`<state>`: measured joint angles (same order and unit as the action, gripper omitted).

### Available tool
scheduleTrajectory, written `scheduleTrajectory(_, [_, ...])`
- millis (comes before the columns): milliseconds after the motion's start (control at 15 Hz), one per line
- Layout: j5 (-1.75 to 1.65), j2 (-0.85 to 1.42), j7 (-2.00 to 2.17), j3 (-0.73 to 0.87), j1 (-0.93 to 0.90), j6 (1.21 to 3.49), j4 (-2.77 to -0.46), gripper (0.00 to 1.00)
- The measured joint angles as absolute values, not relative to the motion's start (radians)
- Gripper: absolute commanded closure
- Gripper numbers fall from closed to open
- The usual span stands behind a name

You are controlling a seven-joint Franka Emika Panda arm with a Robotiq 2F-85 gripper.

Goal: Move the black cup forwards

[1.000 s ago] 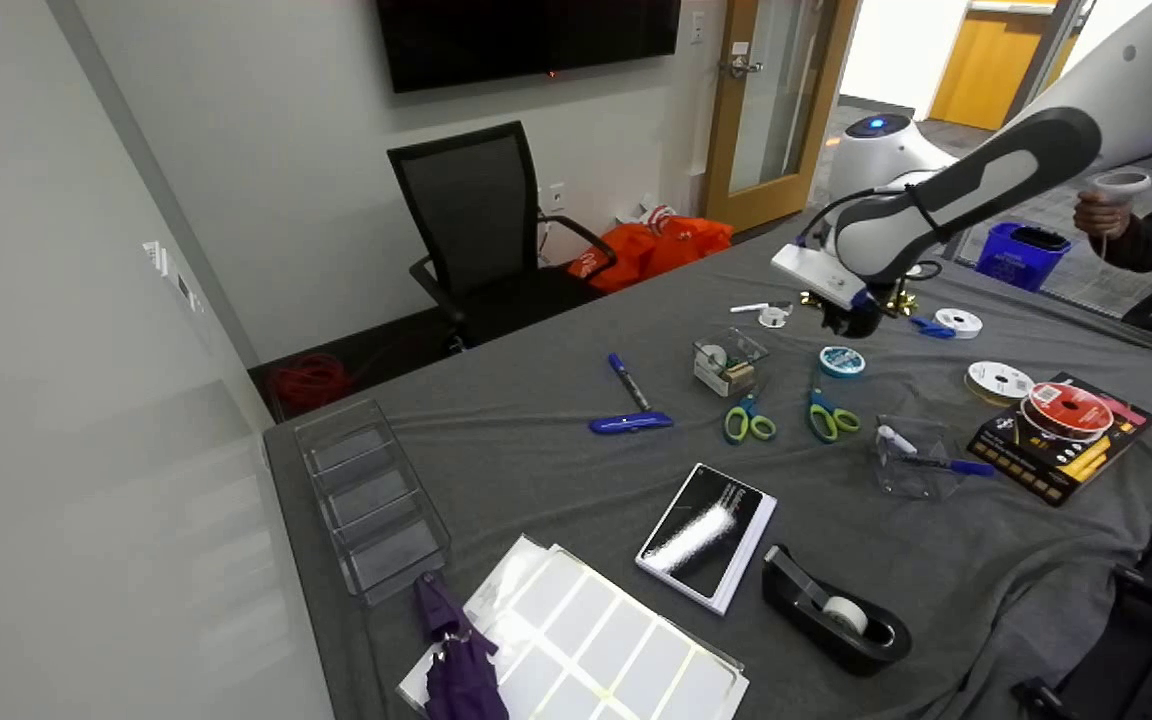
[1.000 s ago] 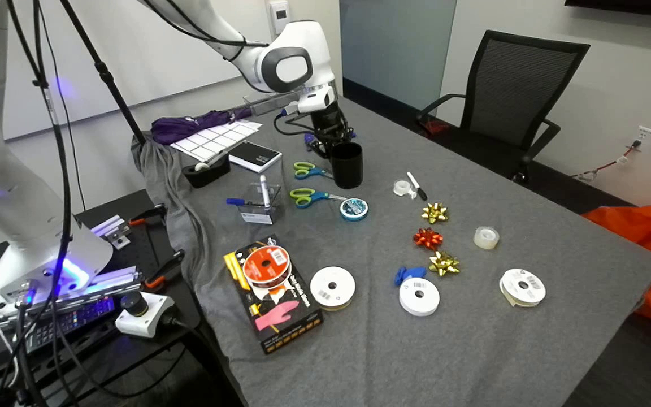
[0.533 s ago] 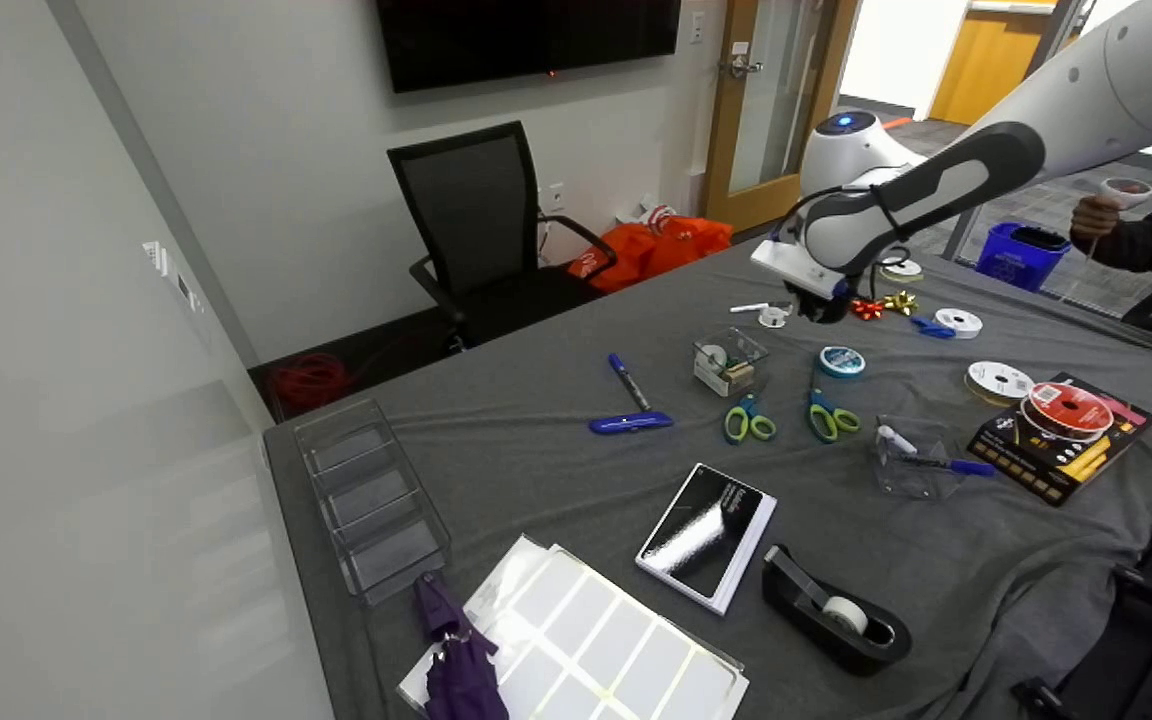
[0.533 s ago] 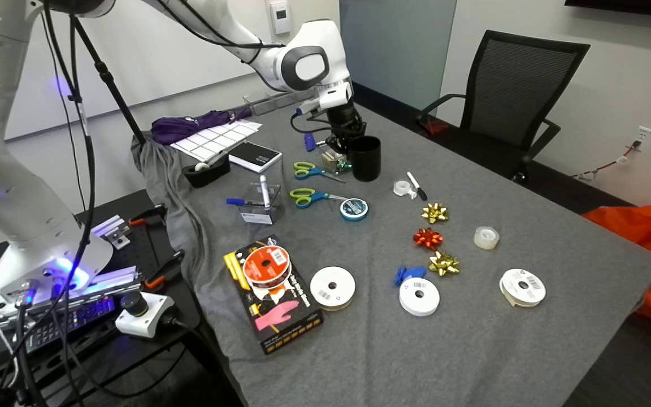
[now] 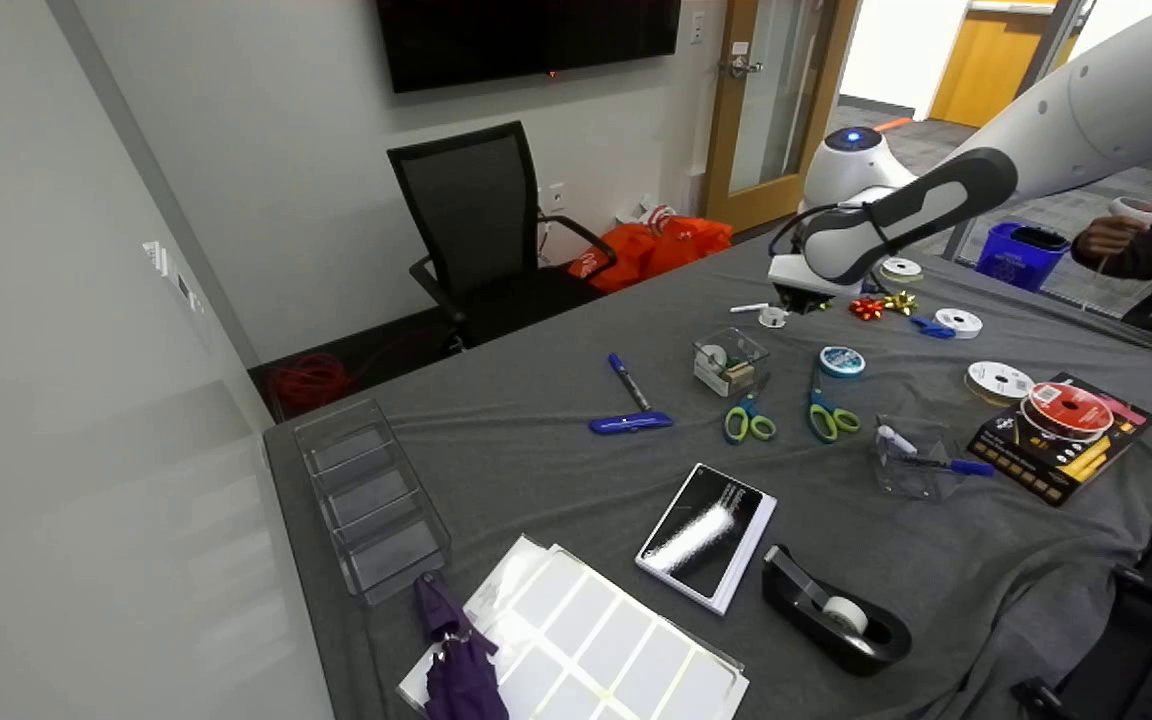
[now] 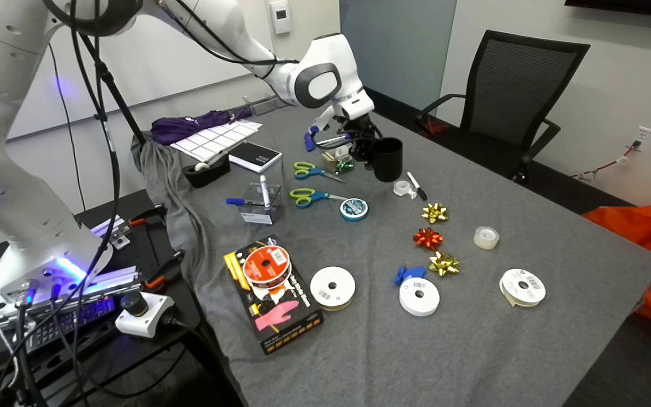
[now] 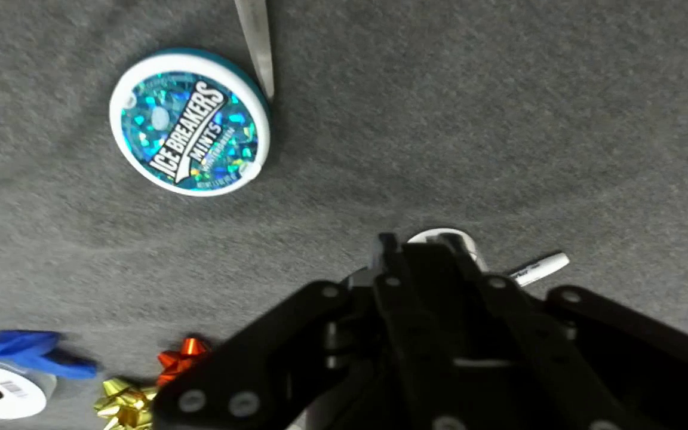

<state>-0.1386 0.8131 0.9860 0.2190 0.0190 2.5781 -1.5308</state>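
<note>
The black cup (image 6: 387, 160) is upright in an exterior view, beside the gripper and just behind a small tape roll. My gripper (image 6: 372, 160) is at the cup's far side, and the two move together, so it is shut on the cup. I cannot tell whether the cup's base touches the table. In an exterior view the gripper (image 5: 798, 298) is mostly hidden below the arm, and the cup is hidden or merged with it. In the wrist view the gripper's (image 7: 421, 242) fingertips stand slightly apart with a dark piece between them; the cup's body cannot be told apart there.
A small tape roll (image 6: 401, 188) and a marker (image 6: 417, 186) lie close to the cup. A mint tin (image 6: 354, 209), scissors (image 6: 315, 196), a clear bin (image 6: 337, 163) and gift bows (image 6: 428, 238) are nearby. Ribbon spools (image 6: 419, 296) lie farther off.
The gripper and black cup have moved together a short way, rightward in one exterior view, leftward in the other. The bin and bows have each come into fuller sight in one exterior view.
</note>
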Motion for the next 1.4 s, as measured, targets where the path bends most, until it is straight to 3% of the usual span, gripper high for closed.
scheduleTrajectory(667, [-0.018, 0.896, 0.559, 0.176, 0.067, 2.751, -1.558, 0.95])
scheduleTrajectory(1400, [0.097, 0.869, 0.401, 0.148, 0.067, 2.758, -1.622, 0.95])
